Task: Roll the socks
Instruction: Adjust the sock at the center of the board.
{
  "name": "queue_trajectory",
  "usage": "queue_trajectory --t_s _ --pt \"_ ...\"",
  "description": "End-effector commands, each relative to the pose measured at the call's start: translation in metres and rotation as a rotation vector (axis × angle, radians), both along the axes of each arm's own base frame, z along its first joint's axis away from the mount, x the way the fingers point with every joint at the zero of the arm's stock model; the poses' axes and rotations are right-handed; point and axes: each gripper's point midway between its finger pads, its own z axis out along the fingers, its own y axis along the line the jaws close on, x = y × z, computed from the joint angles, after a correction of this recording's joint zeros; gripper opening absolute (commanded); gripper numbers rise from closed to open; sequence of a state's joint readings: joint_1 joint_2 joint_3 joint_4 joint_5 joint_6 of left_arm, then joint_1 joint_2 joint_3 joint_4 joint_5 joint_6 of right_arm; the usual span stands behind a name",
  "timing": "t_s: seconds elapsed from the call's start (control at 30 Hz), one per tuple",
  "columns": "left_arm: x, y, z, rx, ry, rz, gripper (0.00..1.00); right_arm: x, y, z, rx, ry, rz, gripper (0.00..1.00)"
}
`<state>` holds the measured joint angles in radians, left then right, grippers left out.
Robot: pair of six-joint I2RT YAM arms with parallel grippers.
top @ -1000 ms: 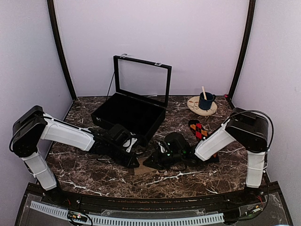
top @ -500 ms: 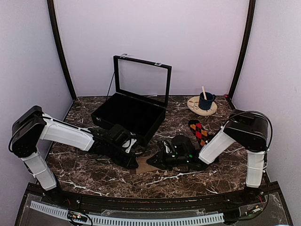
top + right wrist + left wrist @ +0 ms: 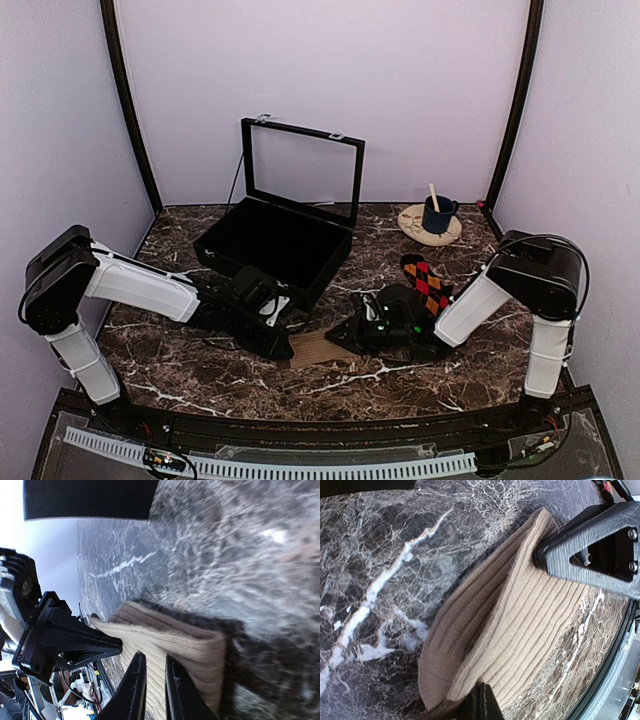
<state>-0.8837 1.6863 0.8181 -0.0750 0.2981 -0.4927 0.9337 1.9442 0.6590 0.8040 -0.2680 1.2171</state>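
Socks, tan side up, lying left–right at the near centre of the table, pinched by the nearly closed left gripper and right gripper at opposite ends.

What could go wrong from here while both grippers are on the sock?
The left gripper only pins the sock near its edge, so it could slip free if the right gripper pulls. The right fingers look nearly closed on a thin fold, which may drop. The black box sits close behind the left arm.
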Motion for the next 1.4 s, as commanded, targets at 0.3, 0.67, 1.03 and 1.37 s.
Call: queue_trajectory --t_s 0.3,0.67,1.03,1.37 --pt "-0.005 0.014 -0.018 0.083 0.025 0.002 0.0 0.014 -0.04 -0.01 -0.138 -0.046 -0.075 0.15" --pt "0.005 0.014 -0.015 0.139 -0.03 -0.053 0.0 0.006 -0.056 -0.007 -0.281 -0.098 -0.018 0.16" --pt "0.019 0.01 -0.017 0.203 -0.083 -0.115 0.0 -0.036 -0.049 -0.016 -0.485 -0.119 0.133 0.15" --pt "0.023 0.019 -0.017 0.254 -0.129 -0.148 0.0 -0.084 -0.072 -0.02 -0.563 -0.066 0.102 0.15"
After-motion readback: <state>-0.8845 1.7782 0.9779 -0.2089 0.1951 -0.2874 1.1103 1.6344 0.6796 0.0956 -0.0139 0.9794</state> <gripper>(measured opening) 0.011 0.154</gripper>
